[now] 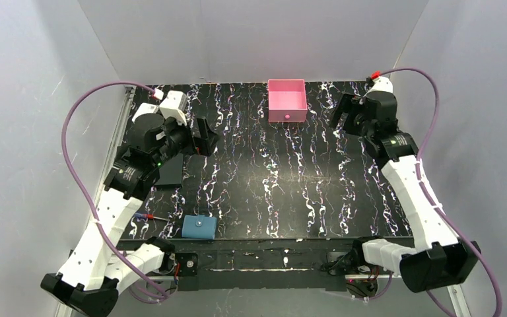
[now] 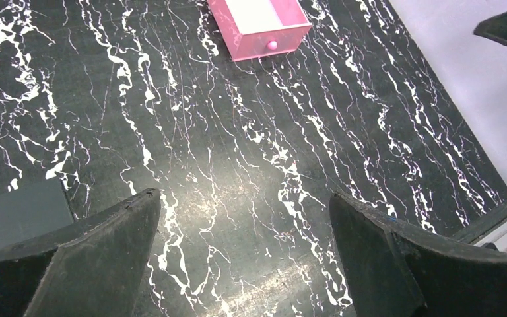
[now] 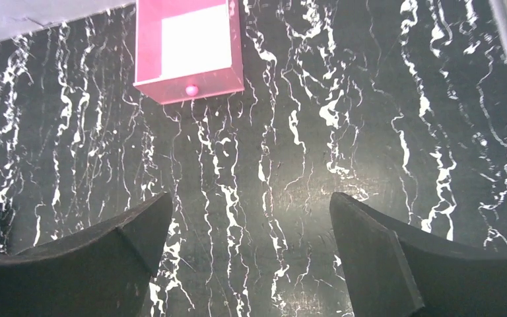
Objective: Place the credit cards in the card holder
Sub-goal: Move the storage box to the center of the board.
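The left arm [image 1: 115, 198] stood angled from the near-left corner of the table [image 1: 290, 178] toward the left edge. The left gripper [image 2: 243, 198] hung above the surface with its jaws spread wide, holding nothing. The right arm [image 1: 412, 188] lay along the right edge, and the right gripper [image 3: 251, 198] was likewise wide apart and empty.

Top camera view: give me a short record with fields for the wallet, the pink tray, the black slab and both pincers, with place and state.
card holder: small teal-blue folding wallet, closed, near edge of black marbled table, left of centre
pink square tray: far edge, centre
matte black flat slab: left side, partly under left arm
left pincer: open, empty
right pincer: open, empty
credit cards: not visible
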Robot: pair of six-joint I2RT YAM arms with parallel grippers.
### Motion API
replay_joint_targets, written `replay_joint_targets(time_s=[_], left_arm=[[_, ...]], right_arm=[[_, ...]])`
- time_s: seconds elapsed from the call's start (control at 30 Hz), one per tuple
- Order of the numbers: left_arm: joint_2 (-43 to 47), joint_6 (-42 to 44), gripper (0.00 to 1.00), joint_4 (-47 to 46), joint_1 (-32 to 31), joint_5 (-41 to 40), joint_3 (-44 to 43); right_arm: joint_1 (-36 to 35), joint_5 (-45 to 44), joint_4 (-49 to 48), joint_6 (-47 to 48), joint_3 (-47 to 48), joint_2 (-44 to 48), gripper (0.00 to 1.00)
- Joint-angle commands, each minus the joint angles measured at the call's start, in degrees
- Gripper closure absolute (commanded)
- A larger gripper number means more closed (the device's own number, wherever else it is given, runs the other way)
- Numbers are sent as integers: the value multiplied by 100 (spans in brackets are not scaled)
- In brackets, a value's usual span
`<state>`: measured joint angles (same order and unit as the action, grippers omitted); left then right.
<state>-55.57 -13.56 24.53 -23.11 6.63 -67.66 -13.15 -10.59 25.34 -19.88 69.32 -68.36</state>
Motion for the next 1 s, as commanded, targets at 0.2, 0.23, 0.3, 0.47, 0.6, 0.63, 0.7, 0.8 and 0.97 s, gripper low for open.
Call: replay_joint_targets(time_s=[0.2, 0.23, 0.3, 0.47, 0.6, 0.63, 0.7, 0.8, 0.97], left_arm=[[-274, 102, 1, 103, -18, -275, -773], [-345, 118, 1, 62, -18, -277, -806], [-411, 162, 1, -50, -19, -252, -805], [-456, 321, 1, -267, -25, -277, -552], [-356, 477, 1, -523, -18, -395, -45], [-336, 494, 1, -577, -18, -428, 66], [-272, 515, 1, -783, -21, -460, 316], [-269, 523, 1, -839, -22, -445, 517], [-246, 403, 1, -924, -31, -343, 665]], right_arm=[[-8, 30, 143, 221, 80, -219, 2], [-10, 167, 8, 212, 49, -340, 2], [-6, 347, -219, 149, 12, -510, 2], [-4, 629, -920, -118, -10, -1012, 2], [-4, 676, -1498, -387, 137, -1487, 2], [-4, 652, -1657, -462, 166, -1610, 2], [1, 642, -1975, -571, 258, -1877, 2], [-4, 618, -2205, -709, 673, -2510, 4], [-7, 595, -2454, -802, 1371, -3523, 17]])
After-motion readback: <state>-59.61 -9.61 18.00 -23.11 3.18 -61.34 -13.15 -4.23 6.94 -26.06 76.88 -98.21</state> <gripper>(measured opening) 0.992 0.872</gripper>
